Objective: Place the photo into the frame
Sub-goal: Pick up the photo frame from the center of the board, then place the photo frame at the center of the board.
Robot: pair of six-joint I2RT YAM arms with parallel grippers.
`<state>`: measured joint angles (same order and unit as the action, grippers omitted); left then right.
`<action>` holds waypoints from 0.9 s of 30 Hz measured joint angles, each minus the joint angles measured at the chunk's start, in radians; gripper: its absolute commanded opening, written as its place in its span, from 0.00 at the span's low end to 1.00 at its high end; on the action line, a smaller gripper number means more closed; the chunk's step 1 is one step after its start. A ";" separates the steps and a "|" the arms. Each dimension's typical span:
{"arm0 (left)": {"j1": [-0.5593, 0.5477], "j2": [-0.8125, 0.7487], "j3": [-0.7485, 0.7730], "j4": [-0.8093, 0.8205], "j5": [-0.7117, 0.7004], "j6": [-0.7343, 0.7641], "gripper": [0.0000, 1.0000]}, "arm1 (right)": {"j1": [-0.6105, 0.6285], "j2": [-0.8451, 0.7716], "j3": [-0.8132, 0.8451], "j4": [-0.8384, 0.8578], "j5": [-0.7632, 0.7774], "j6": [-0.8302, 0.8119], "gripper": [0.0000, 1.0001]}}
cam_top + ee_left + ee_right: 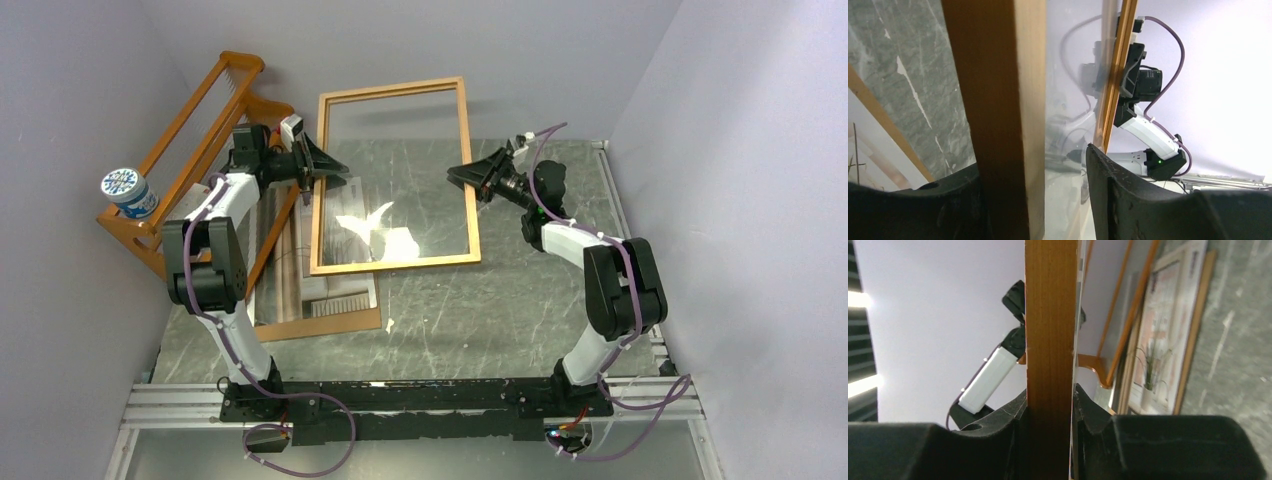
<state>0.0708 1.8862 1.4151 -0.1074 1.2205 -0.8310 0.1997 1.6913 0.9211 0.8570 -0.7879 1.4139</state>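
Could let the frame (pixel 392 90) swing or drop onto the table (pixel 520 300): held up at a tilt toward the table's far left corner, pinched tight on the right rail by the right gripper (pixel 462 178) alone, while the left gripper (pixel 318 172) stands slack around the left rail, gripping nothing. Shows that slack only from the left wrist, as a clear gap beside one finger (pixel 1118 200). Shows the tight pinch from the right wrist, along with the photo (pixel 1158 350) lying flat on its backing board (pixel 1196 330) by the table's left edge.

Orange-brown wooden frame (pixel 395 265), grey marbled table (pixel 500 310)
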 measured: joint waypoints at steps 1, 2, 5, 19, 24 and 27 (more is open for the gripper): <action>0.000 0.004 -0.009 0.009 -0.002 -0.003 0.59 | -0.002 0.001 -0.014 -0.015 0.002 -0.009 0.25; 0.000 0.010 -0.019 0.023 -0.005 -0.005 0.59 | -0.002 0.001 -0.026 -0.025 0.003 -0.016 0.25; 0.000 0.030 -0.055 0.074 -0.012 -0.027 0.61 | -0.005 0.012 -0.062 -0.041 0.003 -0.034 0.26; -0.002 0.090 -0.085 -0.108 -0.176 0.146 0.57 | 0.001 0.235 -0.143 0.042 0.001 -0.066 0.40; -0.002 0.089 -0.093 -0.222 -0.305 0.254 0.57 | 0.029 0.302 -0.142 0.043 0.001 -0.091 0.42; -0.002 0.085 -0.114 -0.253 -0.365 0.291 0.55 | 0.045 0.332 -0.140 0.050 0.000 -0.103 0.47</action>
<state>0.0689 1.9717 1.3006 -0.3607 0.8558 -0.5404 0.2443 2.0228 0.7807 0.9066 -0.7879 1.3109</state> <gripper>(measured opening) 0.566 0.428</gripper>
